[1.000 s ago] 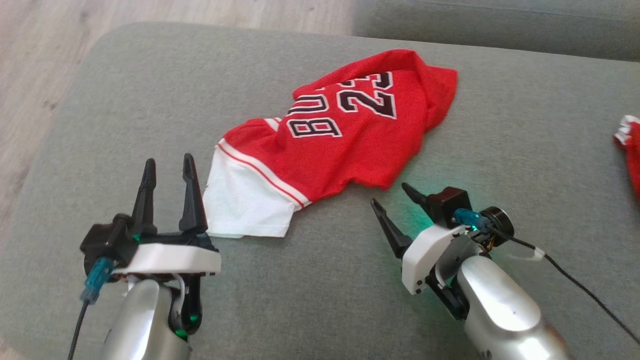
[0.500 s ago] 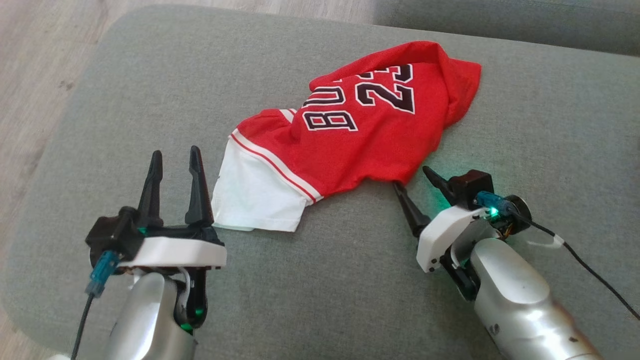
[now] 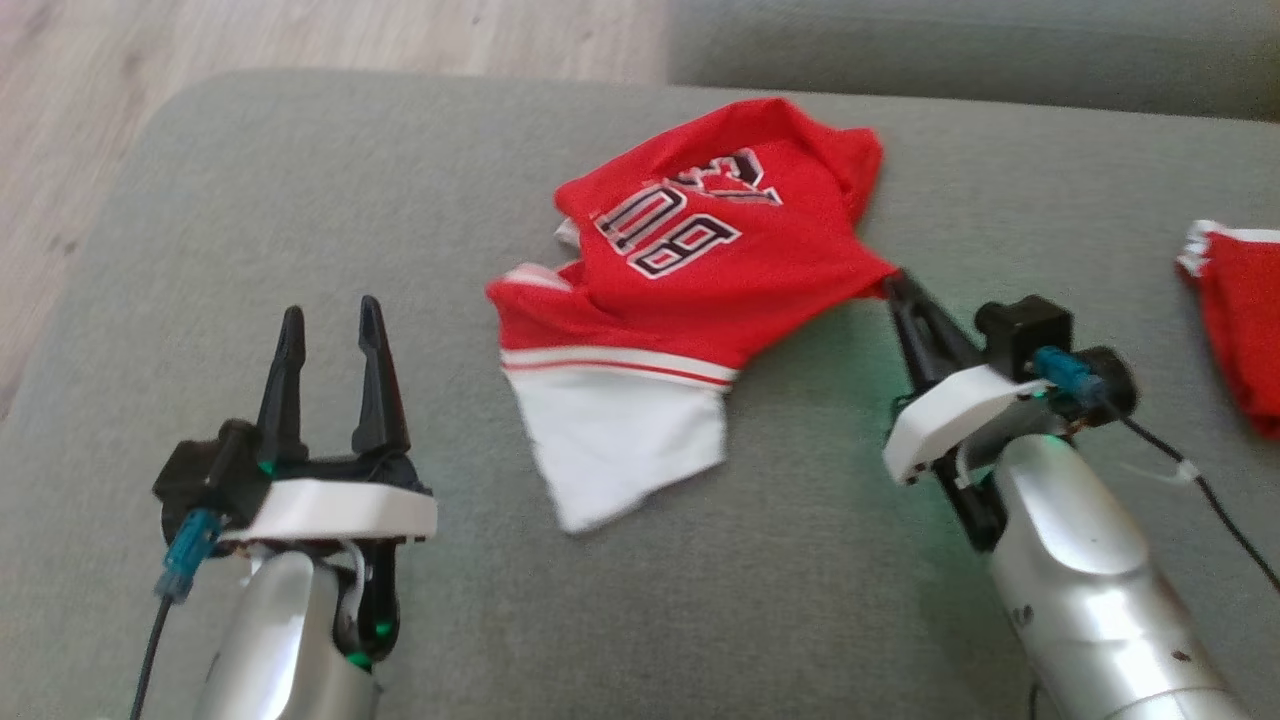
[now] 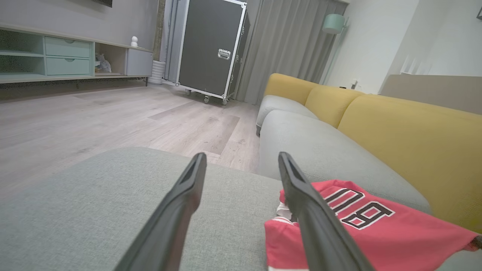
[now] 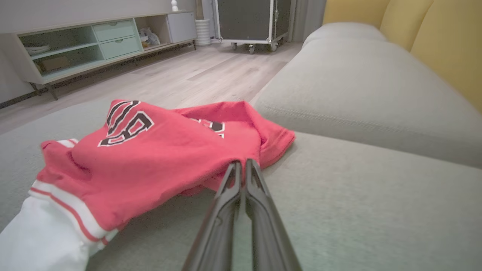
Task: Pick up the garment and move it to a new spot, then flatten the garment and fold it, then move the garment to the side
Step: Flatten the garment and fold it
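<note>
Rumpled red-and-white garment (image 3: 690,300), black lettering up, lies on grey cushion (image 3: 300,200).

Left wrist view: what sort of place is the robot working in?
Probably a home living room: a grey sofa with yellow back cushions, a low sideboard with drawers along the wall, and a wooden floor.

Red-and-white garment (image 3: 690,290), grey cushion (image 3: 300,200)

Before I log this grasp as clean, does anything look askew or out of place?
The jersey lies crumpled, its lettering folded over and its white part skewed toward the robot. The right gripper is shut on one red edge only. Another red cloth lies off to the right.
</note>
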Controlling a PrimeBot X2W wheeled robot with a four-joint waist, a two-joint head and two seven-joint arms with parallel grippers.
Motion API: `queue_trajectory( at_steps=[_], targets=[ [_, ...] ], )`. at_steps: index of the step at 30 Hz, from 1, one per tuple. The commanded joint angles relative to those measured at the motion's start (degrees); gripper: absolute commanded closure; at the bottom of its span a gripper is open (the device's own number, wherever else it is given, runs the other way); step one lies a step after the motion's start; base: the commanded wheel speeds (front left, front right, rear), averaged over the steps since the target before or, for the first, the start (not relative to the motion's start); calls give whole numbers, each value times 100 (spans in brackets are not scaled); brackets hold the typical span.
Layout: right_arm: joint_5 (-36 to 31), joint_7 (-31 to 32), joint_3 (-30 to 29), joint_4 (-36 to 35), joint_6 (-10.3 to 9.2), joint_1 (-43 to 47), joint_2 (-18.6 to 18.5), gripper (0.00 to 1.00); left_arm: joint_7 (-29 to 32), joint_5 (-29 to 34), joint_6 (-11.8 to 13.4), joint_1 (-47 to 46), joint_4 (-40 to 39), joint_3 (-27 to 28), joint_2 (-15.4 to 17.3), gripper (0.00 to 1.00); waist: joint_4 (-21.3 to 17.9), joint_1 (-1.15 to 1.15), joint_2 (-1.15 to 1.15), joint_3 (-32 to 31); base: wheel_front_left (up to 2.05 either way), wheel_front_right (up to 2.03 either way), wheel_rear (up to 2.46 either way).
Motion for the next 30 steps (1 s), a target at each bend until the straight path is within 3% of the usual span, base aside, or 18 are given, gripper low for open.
queue_trajectory(
  at_steps=[1,6,12,19,24,28,29,30],
  targets=[
    [-251,-72,-119,-285,-30,40,55,100,-53,58,-19,-41,-196,241,44,0,-205,0,0,-186,0,0,0],
    [-1427,50,-907,-835,-30,387,36,100,-53,72,-22,141,-216,310,38,0,-507,0,0,-464,0,0,0],
    [-2736,775,-1435,-1998,-30,874,-93,100,-53,28,-22,286,-275,330,28,0,-704,0,0,-641,0,0,0],
    [-3407,910,-1144,-2701,-30,1179,-138,100,-53,-31,-28,255,-293,214,21,0,-627,0,0,-501,0,0,0],
    [-3337,844,-686,-2618,-30,1203,-22,100,-53,-39,-39,196,-259,167,20,0,-561,0,0,-401,0,0,0],
    [-3059,833,20,-2194,-30,1143,44,100,-53,-27,-46,149,-202,174,20,0,-549,0,0,-345,0,0,0],
    [-2915,875,215,-2025,-30,1132,48,65,-53,-18,-53,138,-182,166,20,0,-544,0,0,-340,0,0,0],
    [-2732,915,398,-1877,-30,1110,50,9,-53,-8,-58,123,-161,152,20,0,-540,0,0,-338,0,0,0]
  ],
)
